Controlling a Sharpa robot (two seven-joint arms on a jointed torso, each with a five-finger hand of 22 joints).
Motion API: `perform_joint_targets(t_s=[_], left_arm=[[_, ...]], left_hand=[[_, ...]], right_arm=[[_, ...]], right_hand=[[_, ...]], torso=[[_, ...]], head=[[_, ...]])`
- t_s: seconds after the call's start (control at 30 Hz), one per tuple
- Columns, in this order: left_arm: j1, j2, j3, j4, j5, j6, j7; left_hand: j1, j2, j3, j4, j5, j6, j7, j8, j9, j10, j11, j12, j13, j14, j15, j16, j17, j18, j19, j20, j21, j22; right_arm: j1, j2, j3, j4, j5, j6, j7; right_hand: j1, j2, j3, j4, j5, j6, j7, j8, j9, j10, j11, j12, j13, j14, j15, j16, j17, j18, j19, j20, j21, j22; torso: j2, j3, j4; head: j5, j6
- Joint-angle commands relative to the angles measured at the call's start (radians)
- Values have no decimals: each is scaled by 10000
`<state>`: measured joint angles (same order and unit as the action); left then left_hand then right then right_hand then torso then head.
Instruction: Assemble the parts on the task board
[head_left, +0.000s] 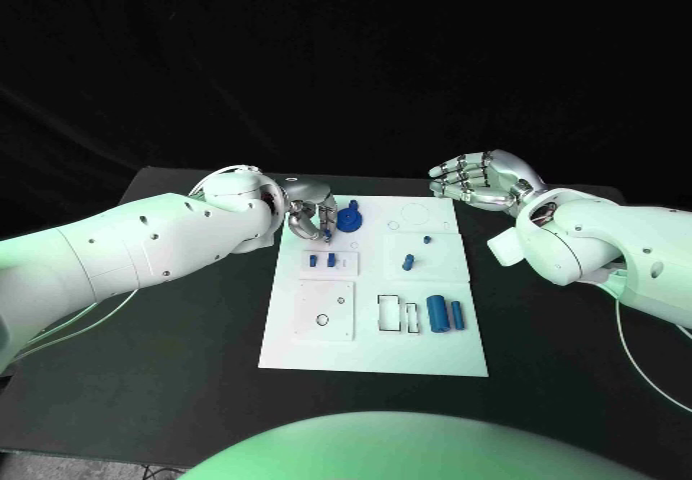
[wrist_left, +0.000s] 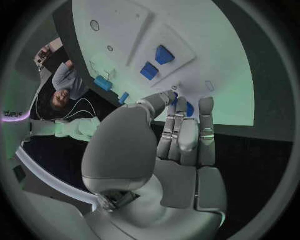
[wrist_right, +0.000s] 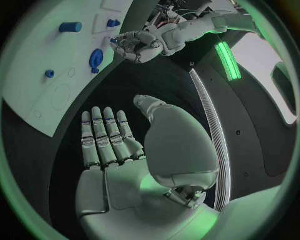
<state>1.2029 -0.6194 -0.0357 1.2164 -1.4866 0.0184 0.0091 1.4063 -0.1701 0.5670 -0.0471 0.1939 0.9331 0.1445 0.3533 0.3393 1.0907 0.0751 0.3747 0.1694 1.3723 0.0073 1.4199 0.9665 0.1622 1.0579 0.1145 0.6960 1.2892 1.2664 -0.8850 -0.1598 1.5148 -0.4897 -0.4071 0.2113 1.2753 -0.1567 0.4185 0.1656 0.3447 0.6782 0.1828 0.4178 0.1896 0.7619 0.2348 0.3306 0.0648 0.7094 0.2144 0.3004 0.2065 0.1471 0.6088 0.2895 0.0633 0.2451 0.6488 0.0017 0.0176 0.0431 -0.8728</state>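
— So where does the white rectangular task board (head_left: 372, 340) lie?
— Flat in the middle of the black worktop (head_left: 188, 380), between the two white arms.
— And the silver left hand (head_left: 310, 215)?
— It sits at the board's far left corner, fingers bent down onto the board right beside a round blue disc-shaped part (head_left: 349, 217). Whether it actually pinches anything cannot be told; the left wrist view shows the fingertips (wrist_left: 206, 105) close together with a bit of blue just past them.
— The silver right hand (head_left: 483, 180)?
— It hovers off the board's far right corner, fingers loosely curled and apart, holding nothing.
— Other parts?
— Two blue cylinders (head_left: 444, 313) lie side by side near the board's right edge, with small blue blocks (head_left: 323, 260) and a small blue peg (head_left: 407, 263) mid-board.
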Motion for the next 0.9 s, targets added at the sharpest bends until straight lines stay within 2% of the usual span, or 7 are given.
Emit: perform_joint_targets(t_s=[0.03,0.33,0.43,0.77,0.9], left_arm=[[-1,50,0,-32,47,475,-114],[-5,100,-8,-75,46,656,-113],[-11,127,-8,-88,53,679,-104],[-42,176,-17,-155,59,829,-151],[-47,178,-20,-158,59,886,-157]], left_hand=[[-86,2,-31,-41,66,32,29,-70,6,68,30,-61,-10,11,13,-24,-15,160,-30,-1,-37,-13],[-92,7,-34,-46,56,5,37,-98,1,61,38,-89,-17,-8,19,-39,-54,161,-49,2,-65,-17],[-94,12,-34,-45,55,3,38,-102,0,64,38,-92,-17,-3,19,-36,-36,157,-38,2,-47,-10],[-118,23,-46,-37,38,-11,46,-122,-2,73,43,-108,-18,-2,25,-35,-29,154,-41,7,-53,-8],[-130,25,-52,-33,28,-11,47,-127,-1,75,45,-115,-18,3,28,-31,-11,151,-39,9,-50,-5]], right_arm=[[-3,3,2,15,-88,46,88],[-3,-2,2,21,-88,47,86],[-3,3,2,21,-88,50,88],[-3,0,2,20,-88,83,67],[-3,-1,2,20,-88,88,62]], right_hand=[[-14,-6,9,25,68,29,954,39,-8,55,-3,18,-12,34,3,-13,-8,-44,52,8,16,-8],[-14,-6,9,25,68,29,954,39,-8,55,-3,18,-12,34,3,-13,-8,-44,52,8,16,-8],[-14,-6,9,25,68,29,954,39,-8,55,-3,18,-12,34,3,-13,-8,-44,52,8,16,-8],[-23,-4,12,27,72,28,954,41,-14,55,-3,16,-12,33,4,-15,-16,-46,49,8,15,-23],[-23,-4,12,27,72,28,954,41,-14,55,-3,16,-12,33,4,-15,-16,-46,49,8,15,-23]], torso=[[-3,-2,-4],[-2,-6,7],[0,-7,9],[-6,-6,7],[-3,-4,8]], head=[[0,2],[20,2],[77,2],[19,2],[40,2]])
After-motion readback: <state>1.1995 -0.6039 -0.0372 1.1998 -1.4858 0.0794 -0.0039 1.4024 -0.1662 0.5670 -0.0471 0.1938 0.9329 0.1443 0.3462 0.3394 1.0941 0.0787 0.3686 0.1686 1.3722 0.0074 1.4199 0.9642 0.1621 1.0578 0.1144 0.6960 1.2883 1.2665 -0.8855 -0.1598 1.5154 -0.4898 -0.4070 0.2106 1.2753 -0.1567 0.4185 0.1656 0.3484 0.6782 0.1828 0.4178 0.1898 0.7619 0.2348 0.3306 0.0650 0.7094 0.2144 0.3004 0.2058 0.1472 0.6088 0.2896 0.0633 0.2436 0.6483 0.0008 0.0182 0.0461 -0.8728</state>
